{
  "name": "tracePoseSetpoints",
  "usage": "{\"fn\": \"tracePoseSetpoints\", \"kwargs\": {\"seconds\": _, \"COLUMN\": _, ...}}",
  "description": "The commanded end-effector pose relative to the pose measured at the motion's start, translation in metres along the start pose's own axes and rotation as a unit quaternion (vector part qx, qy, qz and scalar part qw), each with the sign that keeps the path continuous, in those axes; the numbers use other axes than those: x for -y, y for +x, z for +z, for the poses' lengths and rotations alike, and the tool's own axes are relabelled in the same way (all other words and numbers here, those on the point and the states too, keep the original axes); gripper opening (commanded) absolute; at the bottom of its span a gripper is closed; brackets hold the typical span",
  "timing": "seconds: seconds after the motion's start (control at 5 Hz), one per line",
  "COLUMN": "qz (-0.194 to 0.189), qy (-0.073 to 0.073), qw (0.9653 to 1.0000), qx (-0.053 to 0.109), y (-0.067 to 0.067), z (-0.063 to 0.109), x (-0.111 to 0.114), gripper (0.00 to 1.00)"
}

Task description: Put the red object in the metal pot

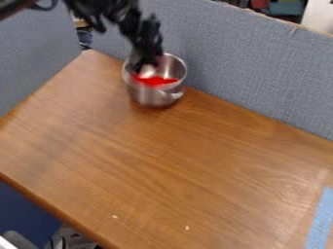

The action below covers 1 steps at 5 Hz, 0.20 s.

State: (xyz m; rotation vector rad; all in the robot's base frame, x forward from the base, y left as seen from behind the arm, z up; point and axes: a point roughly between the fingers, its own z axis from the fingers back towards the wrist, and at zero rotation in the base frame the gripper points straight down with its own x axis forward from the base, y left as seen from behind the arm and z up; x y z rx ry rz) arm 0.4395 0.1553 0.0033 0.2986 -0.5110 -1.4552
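The metal pot (155, 86) stands on the wooden table near its back left corner, close to the blue wall. Inside it lies the red object (156, 83), with only its bright red top showing over the rim. My gripper (147, 64) comes down from the upper left, and its dark fingers sit at the pot's far rim, closed on it. The fingertips are partly hidden by the rim and blurred.
The brown wooden table (169, 165) stretches toward the front and right. A blue-grey partition wall (247, 68) runs along the back edge. The table's left edge and front corner drop off to the floor.
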Motion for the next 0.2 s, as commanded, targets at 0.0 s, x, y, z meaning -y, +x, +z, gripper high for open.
{"fn": "tracePoseSetpoints", "kwargs": {"seconds": 0.0, "qz": -0.037, "qy": 0.031, "qw": 0.9988, "qx": 0.008, "y": -0.03, "z": 0.0062, "x": -0.0182, "gripper": 0.0}}
